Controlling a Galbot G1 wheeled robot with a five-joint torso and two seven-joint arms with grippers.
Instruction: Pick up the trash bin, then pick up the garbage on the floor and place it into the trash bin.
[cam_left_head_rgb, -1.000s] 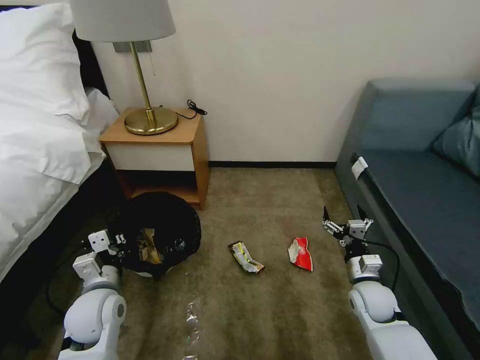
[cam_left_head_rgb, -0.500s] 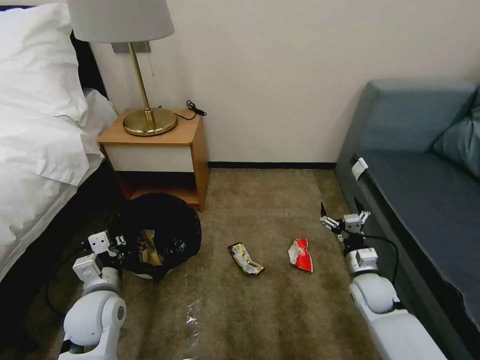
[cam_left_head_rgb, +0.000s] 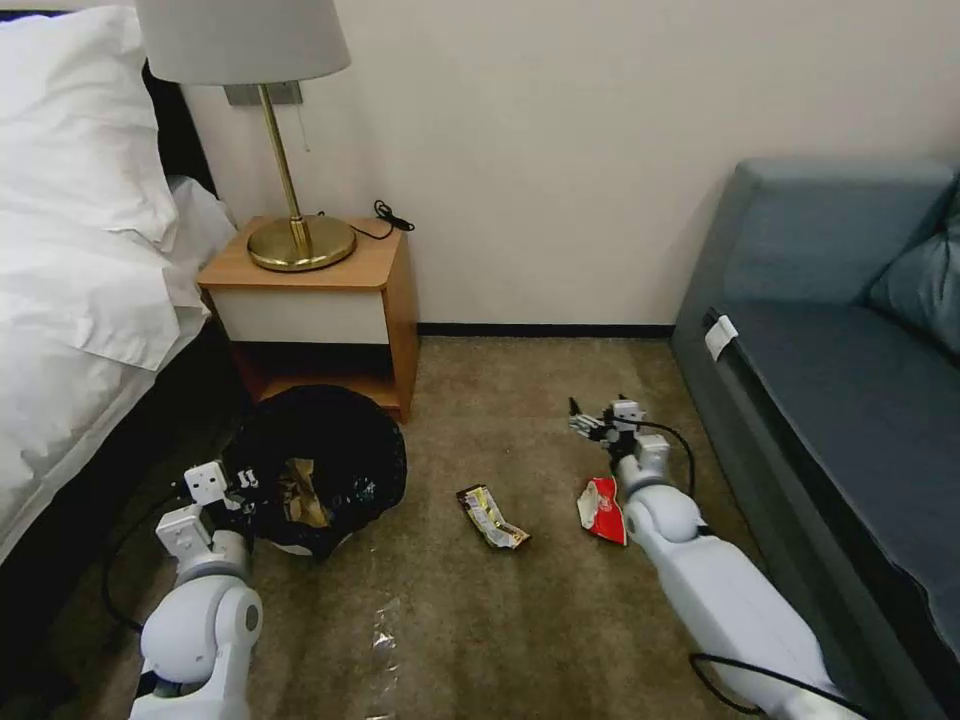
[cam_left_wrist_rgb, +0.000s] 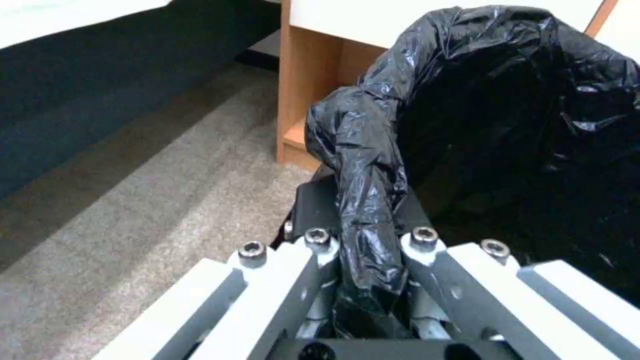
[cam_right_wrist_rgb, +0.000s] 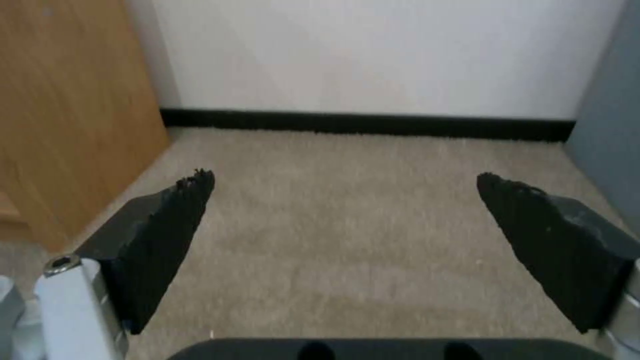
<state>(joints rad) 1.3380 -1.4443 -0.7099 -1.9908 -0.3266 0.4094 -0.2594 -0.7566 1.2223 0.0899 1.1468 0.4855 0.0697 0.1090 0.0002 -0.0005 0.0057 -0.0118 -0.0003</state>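
The trash bin (cam_left_head_rgb: 320, 465), draped in a crinkly black bag (cam_left_wrist_rgb: 507, 100), stands on the floor (cam_left_head_rgb: 510, 400) in front of the nightstand. Crumpled brown paper (cam_left_head_rgb: 298, 495) lies inside it. My left gripper (cam_left_head_rgb: 240, 485) is shut on the bin's bagged rim (cam_left_wrist_rgb: 363, 235). A red snack wrapper (cam_left_head_rgb: 603, 508) and a dark-and-yellow wrapper (cam_left_head_rgb: 492, 515) lie on the carpet to the bin's right. My right gripper (cam_left_head_rgb: 598, 415) hangs open just beyond the red wrapper, over bare carpet (cam_right_wrist_rgb: 347, 210), with nothing between its fingers (cam_right_wrist_rgb: 167, 235).
A wooden nightstand (cam_left_head_rgb: 320, 300) with a brass lamp (cam_left_head_rgb: 298, 240) stands behind the bin. The bed (cam_left_head_rgb: 80, 250) runs along the left, a blue-grey sofa (cam_left_head_rgb: 850, 390) along the right. A clear plastic scrap (cam_left_head_rgb: 383, 640) lies on the near carpet.
My right arm has swung left and forward, from beside the sofa to just past the red wrapper, fingers still apart. The left gripper and bin have barely moved.
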